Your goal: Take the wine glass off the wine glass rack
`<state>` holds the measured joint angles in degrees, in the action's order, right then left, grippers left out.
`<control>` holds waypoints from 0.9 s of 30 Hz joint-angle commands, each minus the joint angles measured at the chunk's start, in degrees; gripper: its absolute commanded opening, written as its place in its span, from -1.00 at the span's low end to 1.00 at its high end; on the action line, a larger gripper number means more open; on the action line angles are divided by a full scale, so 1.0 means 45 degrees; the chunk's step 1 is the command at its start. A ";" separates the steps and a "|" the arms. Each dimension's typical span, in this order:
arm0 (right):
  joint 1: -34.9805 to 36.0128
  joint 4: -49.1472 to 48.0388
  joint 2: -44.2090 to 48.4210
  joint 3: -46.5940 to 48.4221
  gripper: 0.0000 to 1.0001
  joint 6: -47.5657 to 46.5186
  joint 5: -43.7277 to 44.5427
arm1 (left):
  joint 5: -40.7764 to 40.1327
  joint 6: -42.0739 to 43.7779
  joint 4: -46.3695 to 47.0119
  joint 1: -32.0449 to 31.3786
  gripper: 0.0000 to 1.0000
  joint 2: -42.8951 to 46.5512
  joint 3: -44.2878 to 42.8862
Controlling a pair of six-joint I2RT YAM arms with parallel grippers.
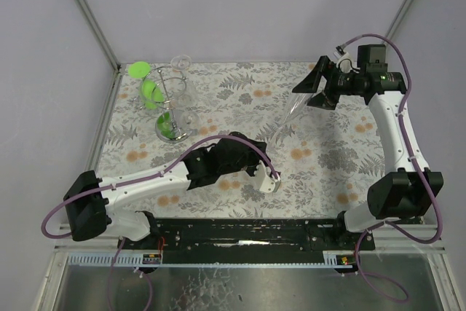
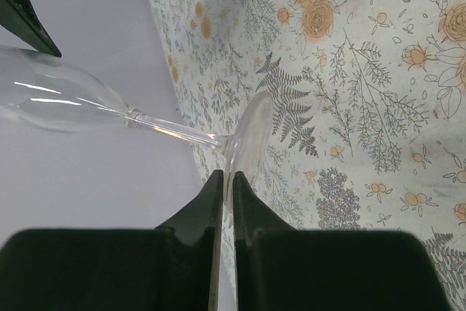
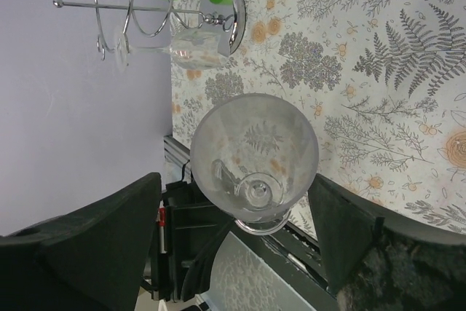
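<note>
The clear wine glass (image 3: 255,147) hangs well apart from the wine glass rack (image 1: 166,94), its foot pinched by the left end effector (image 2: 226,183) and its bowl between the right end effector's (image 3: 233,187) spread fingers, so what is left, I'd judge, is handing it over to the right end effector.

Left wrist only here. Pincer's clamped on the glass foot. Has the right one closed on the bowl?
Observer: No. The right pincer is open, with a finger on each side of the bowl.
Operator: Is the glass clear of the rack?
Observer: Yes. The rack stands at the far left of the table, well apart from the glass.
Operator: Anything hanging on it?
Observer: Green glasses and clear ones.
</note>
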<state>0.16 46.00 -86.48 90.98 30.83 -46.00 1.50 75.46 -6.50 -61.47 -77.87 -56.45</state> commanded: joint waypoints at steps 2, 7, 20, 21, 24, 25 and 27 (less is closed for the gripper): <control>0.0154 0.0341 -0.0143 0.0468 0.69 -0.0503 0.0134 | 0.0065 0.0263 0.0837 -0.0105 -1.00 -0.0014 -0.0504; 0.0192 0.0357 -0.0176 0.0313 0.61 -0.0545 0.0349 | 0.0079 0.0262 0.0782 -0.0125 -1.00 0.0017 -0.0484; 0.0295 -0.0157 -0.0255 0.0140 0.58 -0.0221 0.0363 | 0.0091 0.0262 0.0720 -0.0247 -1.00 0.0030 -0.0474; 0.0296 -0.0160 -0.0255 0.0120 0.55 -0.0209 0.0349 | 0.0091 0.0247 0.0717 -0.0256 -1.00 0.0025 -0.0497; 0.0315 -0.0167 -0.0245 0.0067 0.41 -0.0200 0.0312 | 0.0026 0.0223 0.0715 -0.0263 -1.00 0.0024 -0.0508; 0.0320 -0.0178 -0.0271 0.0032 0.34 -0.0199 0.0301 | 0.0032 0.0223 0.0719 -0.0253 -1.00 0.0031 -0.0494; 0.0315 -0.0208 -0.0275 -0.0026 0.23 -0.0176 0.0265 | 0.0009 0.0204 0.0722 -0.0263 -1.00 0.0019 -0.0507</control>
<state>0.97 46.81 -87.39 90.98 29.71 -43.97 1.50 75.57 -6.52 -62.24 -77.89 -56.51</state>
